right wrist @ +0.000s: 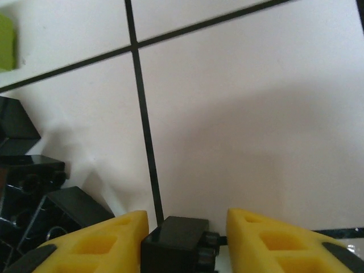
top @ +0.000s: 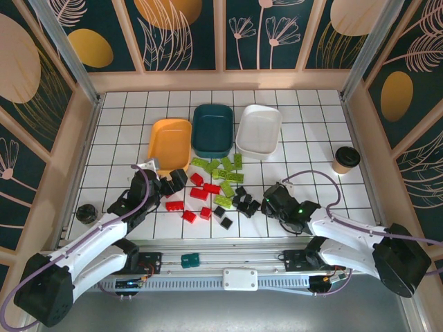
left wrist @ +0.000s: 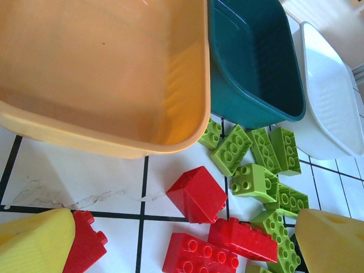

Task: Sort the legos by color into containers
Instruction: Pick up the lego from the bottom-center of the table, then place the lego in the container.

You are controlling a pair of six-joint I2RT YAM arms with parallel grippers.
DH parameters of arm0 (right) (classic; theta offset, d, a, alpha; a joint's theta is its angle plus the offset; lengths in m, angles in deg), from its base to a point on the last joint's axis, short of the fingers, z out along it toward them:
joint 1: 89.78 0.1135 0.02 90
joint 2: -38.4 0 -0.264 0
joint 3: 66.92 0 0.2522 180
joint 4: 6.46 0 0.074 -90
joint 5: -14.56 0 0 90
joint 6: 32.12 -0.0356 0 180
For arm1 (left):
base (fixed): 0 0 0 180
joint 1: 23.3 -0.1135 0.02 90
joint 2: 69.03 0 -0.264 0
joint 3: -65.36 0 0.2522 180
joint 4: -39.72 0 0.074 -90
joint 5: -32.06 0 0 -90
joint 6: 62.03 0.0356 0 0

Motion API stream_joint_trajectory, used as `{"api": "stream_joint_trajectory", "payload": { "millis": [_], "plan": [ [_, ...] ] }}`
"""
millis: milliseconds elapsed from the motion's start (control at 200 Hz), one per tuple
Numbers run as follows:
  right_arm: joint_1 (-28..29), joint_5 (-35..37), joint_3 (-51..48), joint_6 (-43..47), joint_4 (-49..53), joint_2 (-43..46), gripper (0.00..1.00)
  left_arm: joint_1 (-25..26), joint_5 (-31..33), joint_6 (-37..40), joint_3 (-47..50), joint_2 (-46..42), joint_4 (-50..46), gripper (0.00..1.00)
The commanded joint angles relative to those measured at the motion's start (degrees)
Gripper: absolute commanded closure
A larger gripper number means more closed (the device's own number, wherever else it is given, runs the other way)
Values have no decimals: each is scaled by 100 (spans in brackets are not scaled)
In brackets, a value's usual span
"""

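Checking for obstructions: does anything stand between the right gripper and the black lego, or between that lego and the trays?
Nothing visible. The black lego sits between the fingers of the right gripper. Bare tiles lead to the white tray. The lime green legos lie before the dark teal tray, probably low enough to pass over.

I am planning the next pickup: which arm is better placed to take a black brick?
Right. The right gripper straddles a black brick on the table. The left gripper is open above the red bricks near the orange tray.
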Motion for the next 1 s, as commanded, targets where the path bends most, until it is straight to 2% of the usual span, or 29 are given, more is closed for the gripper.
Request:
{"api": "stream_joint_trajectory", "payload": {
  "millis": [0,160,215,305,395,485,526,691,796,881,916,996],
  "plan": [
    [-31,2,9,86,-27,-146,67,30,-84,-71,-2,48,181,1],
    [-150,93,321,499,12,-2,83,29,-75,-21,-140,127,53,1],
    [-317,43,594,881,-75,80,85,29,-65,-16,-182,157,23,1],
    [-854,-426,1166,1558,-494,-124,86,29,-84,-32,-240,225,10,1],
    [-1242,-633,1886,2105,-967,-762,86,30,-95,-69,-316,301,-57,1],
    [-1497,-862,2630,2474,-1409,-1688,86,31,-103,-93,-395,329,-196,1],
    [-1779,-1026,3000,2564,-1566,-2121,86,25,-88,-94,-428,310,-285,1],
    [-2201,-1269,4356,2876,-1729,-3713,85,29,73,-111,-513,252,-802,1],
    [-2327,-1275,5068,2944,-1569,-4449,74,29,181,-160,-509,225,-1157,1],
    [-2359,-1275,5408,2980,-1539,-4773,55,29,196,-232,-446,125,-1292,1],
    [-2365,-1275,5481,2991,-1561,-4841,44,29,198,-276,-419,82,-1304,1],
    [-2360,-1275,5533,2989,-1611,-4813,35,34,151,-338,-341,-40,-1274,1]
  ]
}}
